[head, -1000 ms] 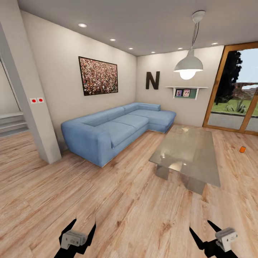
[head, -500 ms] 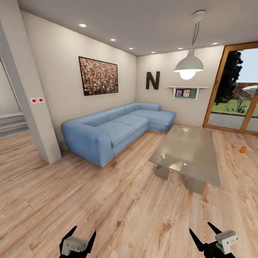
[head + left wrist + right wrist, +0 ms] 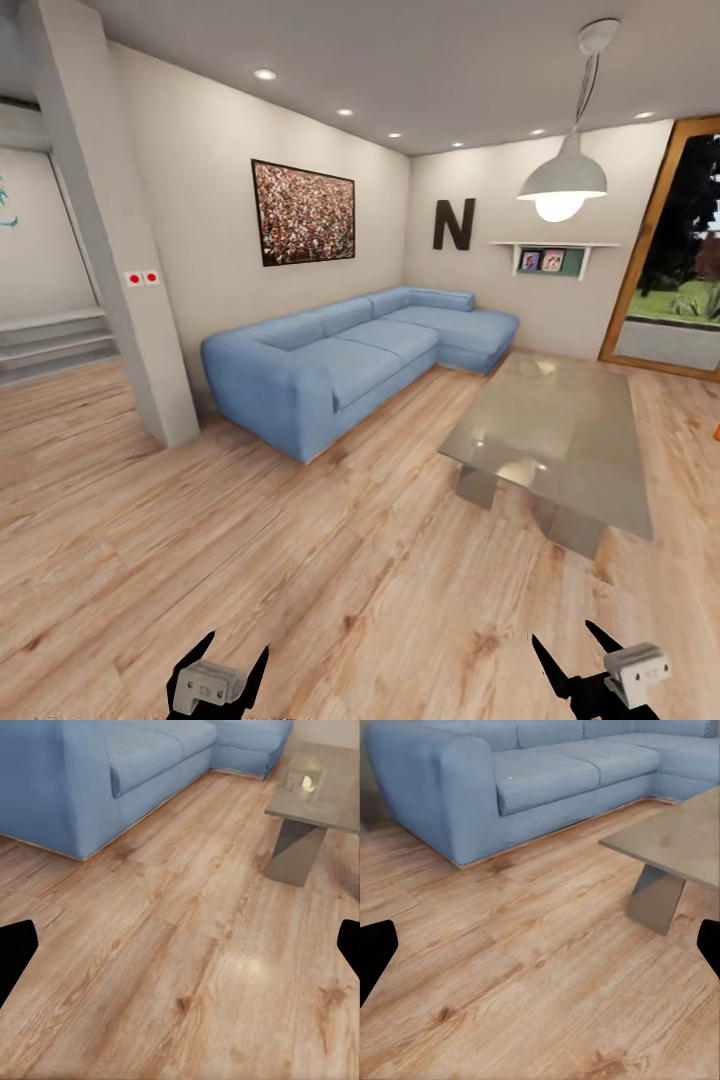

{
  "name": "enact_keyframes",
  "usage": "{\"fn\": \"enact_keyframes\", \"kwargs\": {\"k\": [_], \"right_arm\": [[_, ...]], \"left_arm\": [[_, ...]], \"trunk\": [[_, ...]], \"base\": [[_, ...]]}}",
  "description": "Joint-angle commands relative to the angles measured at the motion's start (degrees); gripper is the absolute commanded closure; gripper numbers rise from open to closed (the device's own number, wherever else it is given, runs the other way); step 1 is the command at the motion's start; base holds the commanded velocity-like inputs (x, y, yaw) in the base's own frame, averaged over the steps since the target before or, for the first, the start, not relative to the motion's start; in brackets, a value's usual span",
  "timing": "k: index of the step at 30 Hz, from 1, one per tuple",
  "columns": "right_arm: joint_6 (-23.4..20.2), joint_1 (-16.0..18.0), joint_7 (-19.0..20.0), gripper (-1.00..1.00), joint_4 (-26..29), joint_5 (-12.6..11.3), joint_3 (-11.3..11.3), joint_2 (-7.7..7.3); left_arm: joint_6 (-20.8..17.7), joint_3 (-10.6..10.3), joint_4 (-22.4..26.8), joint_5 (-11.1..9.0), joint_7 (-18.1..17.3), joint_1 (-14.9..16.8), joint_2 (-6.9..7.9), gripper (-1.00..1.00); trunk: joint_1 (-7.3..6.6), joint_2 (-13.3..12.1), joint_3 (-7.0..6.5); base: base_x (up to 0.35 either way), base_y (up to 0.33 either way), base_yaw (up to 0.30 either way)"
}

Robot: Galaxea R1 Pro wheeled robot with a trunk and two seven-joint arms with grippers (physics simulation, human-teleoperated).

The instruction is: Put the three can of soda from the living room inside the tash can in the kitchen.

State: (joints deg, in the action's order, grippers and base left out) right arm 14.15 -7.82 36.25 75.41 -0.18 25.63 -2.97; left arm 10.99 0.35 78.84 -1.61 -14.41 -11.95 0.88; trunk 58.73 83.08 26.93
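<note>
1. Everything in the head view has slid rightward, so the camera turned left; the can of soda [image 3: 717,432] now sits as an orange sliver at the far right edge.
2. It lies on the wood floor [image 3: 330,560], right of the glass coffee table [image 3: 555,440], well apart from the blue sofa [image 3: 350,355].
3. Left gripper [image 3: 232,660] and right gripper [image 3: 575,650] hang low, jaws spread wide, empty.
4. Advice: swing back right, round the table's near end, keep the can centred.

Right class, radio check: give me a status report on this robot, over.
Left gripper open, empty. Right gripper open, empty. One can of soda on floor at far right edge, beyond the coffee table. Table stands between robot and can.
</note>
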Motion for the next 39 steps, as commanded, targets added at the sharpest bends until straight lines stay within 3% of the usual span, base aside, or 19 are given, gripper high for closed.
{"fn": "enact_keyframes", "kwargs": {"k": [1, 39], "right_arm": [[0.0, 0.0, 0.0, -1.0, 0.0, 0.0, 0.0, 0.0], [0.0, 0.1, -0.6, -1.0, -2.0, 0.2, -0.5, 0.07]], "left_arm": [[0.0, 0.0, 0.0, 0.0, 0.0, 0.0, 0.0, -1.0], [0.1, -0.1, -2.5, 0.0, -0.1, -0.1, -0.09, -1.0]], "trunk": [[0.0, 0.0, 0.0], [0.0, 0.0, 0.0]], "base": [[0.0, 0.0, 0.24], [0.0, 0.0, 0.232]]}}
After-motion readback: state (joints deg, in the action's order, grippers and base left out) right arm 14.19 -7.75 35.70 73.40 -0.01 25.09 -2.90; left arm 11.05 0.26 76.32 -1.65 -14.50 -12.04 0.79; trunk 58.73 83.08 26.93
